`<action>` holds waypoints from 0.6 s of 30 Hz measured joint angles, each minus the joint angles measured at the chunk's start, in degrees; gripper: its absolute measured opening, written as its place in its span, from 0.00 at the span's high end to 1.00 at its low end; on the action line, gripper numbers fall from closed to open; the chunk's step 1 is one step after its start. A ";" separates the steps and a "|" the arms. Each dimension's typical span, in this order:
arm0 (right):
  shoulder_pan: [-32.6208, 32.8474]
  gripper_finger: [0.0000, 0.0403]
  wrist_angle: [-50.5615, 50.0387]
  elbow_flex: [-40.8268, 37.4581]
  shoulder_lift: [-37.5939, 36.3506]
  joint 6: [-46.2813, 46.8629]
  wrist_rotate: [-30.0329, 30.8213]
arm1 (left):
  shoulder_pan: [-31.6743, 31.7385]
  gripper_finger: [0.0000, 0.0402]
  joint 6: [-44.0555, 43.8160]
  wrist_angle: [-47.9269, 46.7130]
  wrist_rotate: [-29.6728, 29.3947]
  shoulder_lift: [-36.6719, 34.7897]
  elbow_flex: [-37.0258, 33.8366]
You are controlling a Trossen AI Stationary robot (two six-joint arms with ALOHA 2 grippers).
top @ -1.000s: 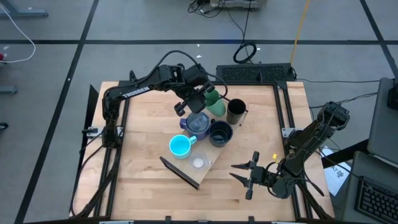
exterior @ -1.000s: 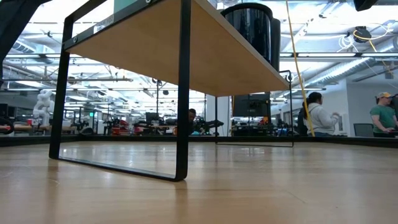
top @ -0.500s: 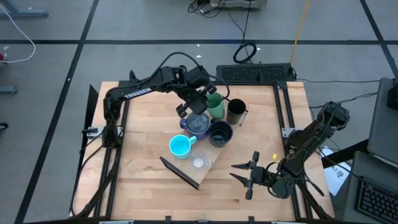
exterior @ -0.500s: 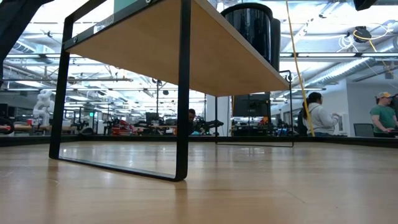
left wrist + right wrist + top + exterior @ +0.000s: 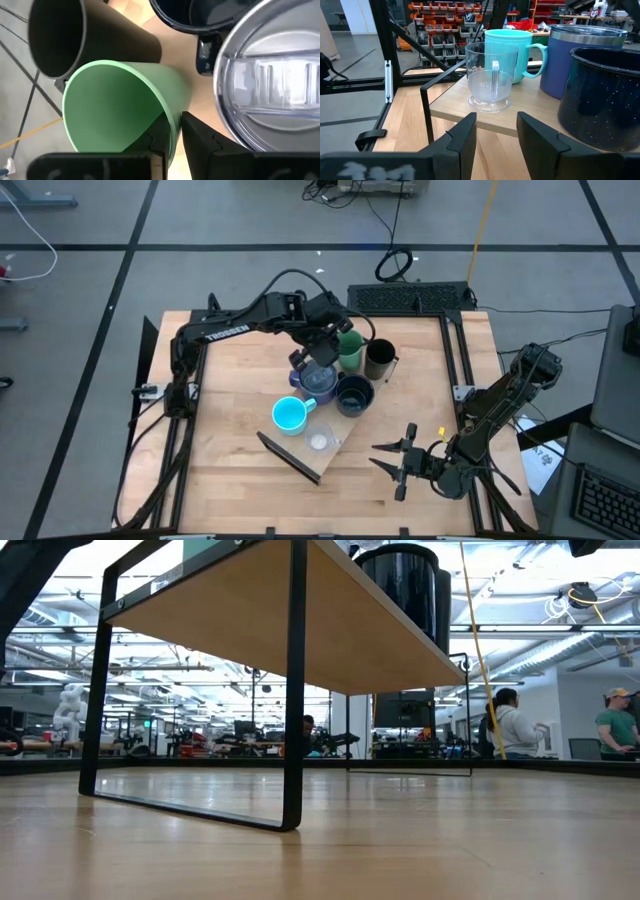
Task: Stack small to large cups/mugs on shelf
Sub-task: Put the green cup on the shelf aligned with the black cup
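Note:
The shelf (image 5: 300, 462) lies slantwise mid-table, and all the cups stand on it. From far to near they are a tall black cup (image 5: 379, 359), a green tumbler (image 5: 350, 352), a wide black mug (image 5: 353, 393), a lidded blue-purple mug (image 5: 318, 382), a cyan mug (image 5: 289, 416) and a tiny clear cup (image 5: 319, 442). My left gripper (image 5: 333, 358) is slightly open around the tumbler's rim (image 5: 120, 110). My right gripper (image 5: 400, 463) is open and empty at the table's near right, and its fingers point at the shelf's near end (image 5: 470, 115). My left gripper straddles the green tumbler's rim wall (image 5: 171, 120), on the side facing the blue-purple mug (image 5: 270, 95). One finger (image 5: 155, 160) is inside the tumbler and the other (image 5: 210, 150) is outside. The fingers come slanting down from above. The tumbler's base is hidden.
The cups stand close together, with the tall black cup (image 5: 75, 40) and the wide black mug (image 5: 200, 15) right beside the tumbler. Bare tabletop lies left of the shelf and along the near edge (image 5: 230, 500). In the low view the shelf's dark bracket (image 5: 293, 690) stands close by.
My left gripper has moved down and toward the near right, from beside the blue-purple mug onto the green tumbler's rim, turning as it went. The cups and my right arm have kept still.

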 joint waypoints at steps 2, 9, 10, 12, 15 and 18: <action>-0.01 0.68 0.00 0.00 0.00 0.00 0.00 | 0.00 0.88 -0.63 0.45 -0.03 -0.01 0.00; -0.02 0.68 0.00 0.00 0.00 0.00 0.00 | -0.50 0.88 -1.26 0.92 -0.63 -0.01 0.00; -0.02 0.68 0.00 0.00 0.00 -0.01 0.00 | -0.64 0.88 -1.24 0.93 -0.63 0.00 0.00; -0.01 0.68 -0.01 0.00 0.00 -0.01 0.00 | -0.76 0.88 -1.24 0.93 -0.63 0.00 0.00; 0.00 0.68 0.00 0.00 0.00 -0.04 -0.02 | -0.74 0.88 -1.46 0.98 -1.03 0.00 0.00; -0.01 0.68 0.00 0.00 0.00 -0.23 0.00 | -0.70 0.88 -1.49 0.98 -1.09 0.00 0.00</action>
